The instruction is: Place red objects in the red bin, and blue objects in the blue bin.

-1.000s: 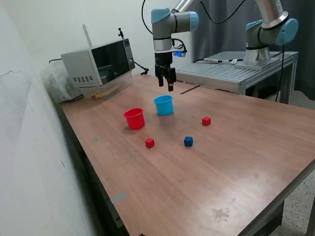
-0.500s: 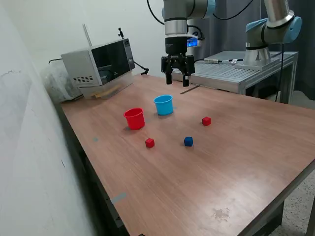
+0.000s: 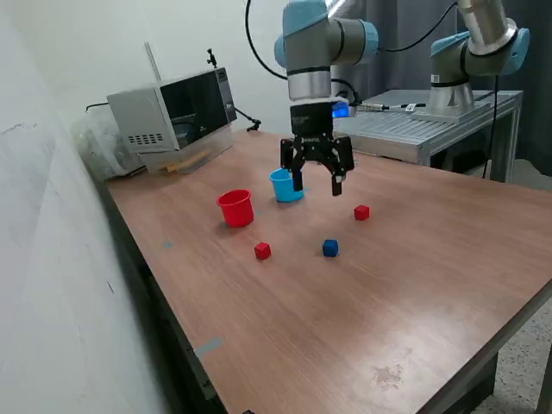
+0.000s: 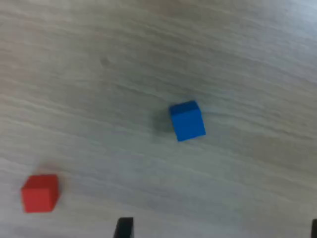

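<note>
In the exterior view my gripper (image 3: pixel 316 185) is open and empty. It hangs above the table just in front of the light-blue cup (image 3: pixel 279 185) and hides part of it. The red cup (image 3: pixel 235 208) stands to the exterior view's left of the blue cup. One dark-blue cube (image 3: pixel 330 248) lies on the table below the gripper. Two red cubes lie apart, one (image 3: pixel 262 251) on the exterior view's left and one (image 3: pixel 361 212) on its right. The wrist view shows the blue cube (image 4: pixel 187 120), one red cube (image 4: pixel 40 193) and a fingertip (image 4: pixel 124 228).
A grey microwave-like box (image 3: pixel 172 116) stands at the back of the wooden table (image 3: pixel 388 328), on the exterior view's left. A second robot arm (image 3: pixel 474 52) is mounted on a metal bench (image 3: pixel 405 129) behind. A wall runs along the exterior view's left.
My gripper has moved from above and behind the blue cup forward toward the cubes, turning about its axis. The cups and cubes have not moved.
</note>
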Robot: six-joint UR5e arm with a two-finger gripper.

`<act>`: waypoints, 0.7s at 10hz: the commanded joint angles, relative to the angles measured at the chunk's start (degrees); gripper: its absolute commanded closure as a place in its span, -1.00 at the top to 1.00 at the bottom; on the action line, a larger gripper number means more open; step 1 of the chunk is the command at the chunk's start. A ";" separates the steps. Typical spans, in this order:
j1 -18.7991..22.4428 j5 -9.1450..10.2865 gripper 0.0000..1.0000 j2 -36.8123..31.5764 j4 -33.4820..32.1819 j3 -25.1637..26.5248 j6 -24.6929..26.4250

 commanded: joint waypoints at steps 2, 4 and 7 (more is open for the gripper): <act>0.74 0.06 1.00 8.34 -0.08 -3.30 -4.72; 0.74 0.06 1.00 10.03 -0.08 -4.01 -5.16; 0.74 -0.46 1.00 10.20 0.10 -3.66 -6.31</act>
